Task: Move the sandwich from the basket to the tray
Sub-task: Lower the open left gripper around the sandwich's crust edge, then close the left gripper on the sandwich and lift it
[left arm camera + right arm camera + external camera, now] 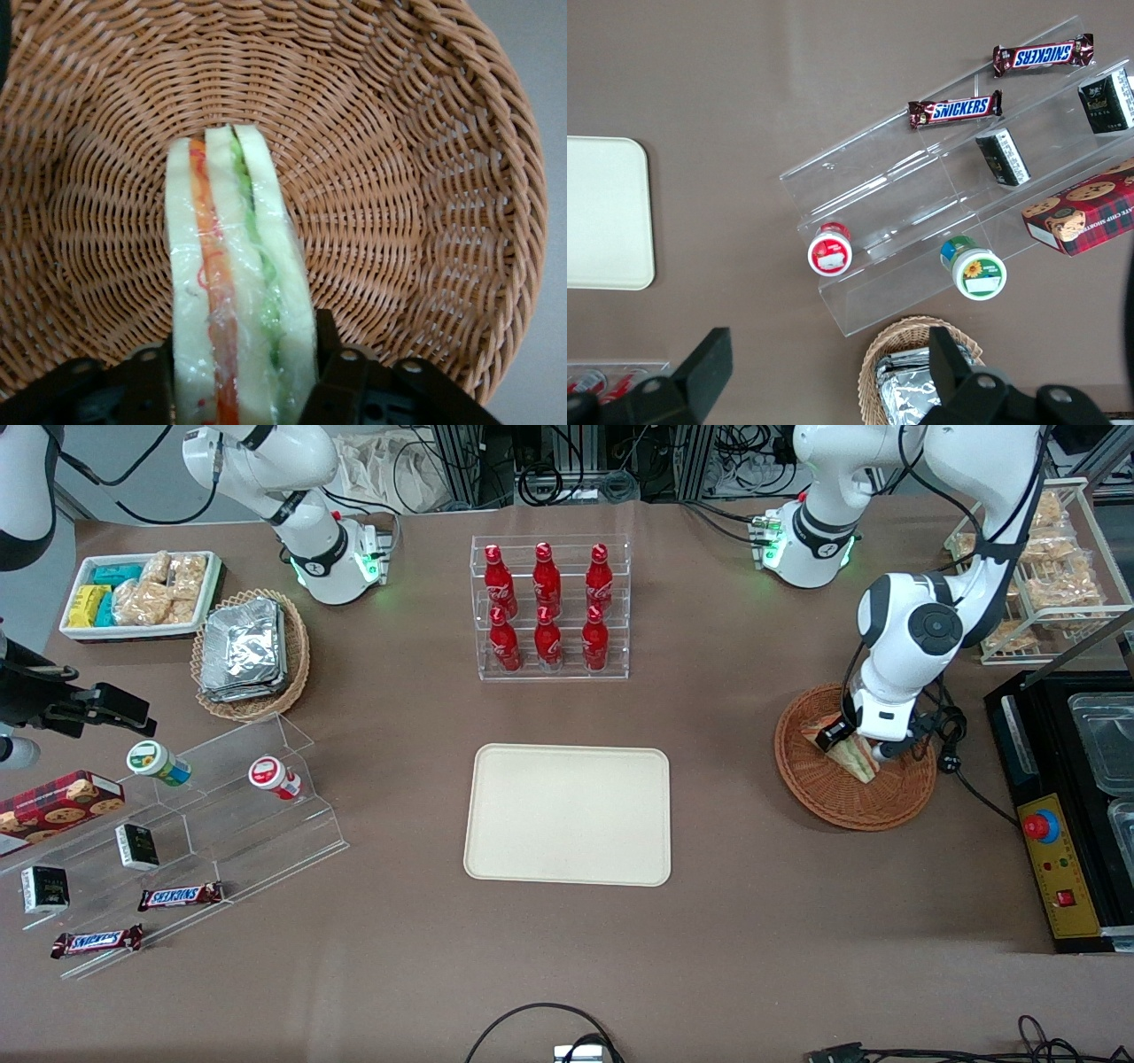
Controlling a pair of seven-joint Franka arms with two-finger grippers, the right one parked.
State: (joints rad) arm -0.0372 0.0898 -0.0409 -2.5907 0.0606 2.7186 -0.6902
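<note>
The sandwich [856,759] stands on edge in the round reddish-brown wicker basket [833,806] toward the working arm's end of the table. My left gripper [858,746] reaches down into the basket and is closing on the sandwich. In the left wrist view the sandwich [235,283] shows pale bread with orange, red and green layers under clear wrap, and a black finger [330,354] stands beside each flat side above the basket [399,177] weave. The cream-beige tray [567,815] lies bare at the table's middle; its corner, the tray [602,212], also shows in the right wrist view.
A clear rack of red bottles [549,607] stands farther from the front camera than the tray. A black machine [1059,806] and a wire rack of snacks [1054,567] flank the basket. Toward the parked arm's end are an acrylic stand [177,824] and a foil-packet basket [251,654].
</note>
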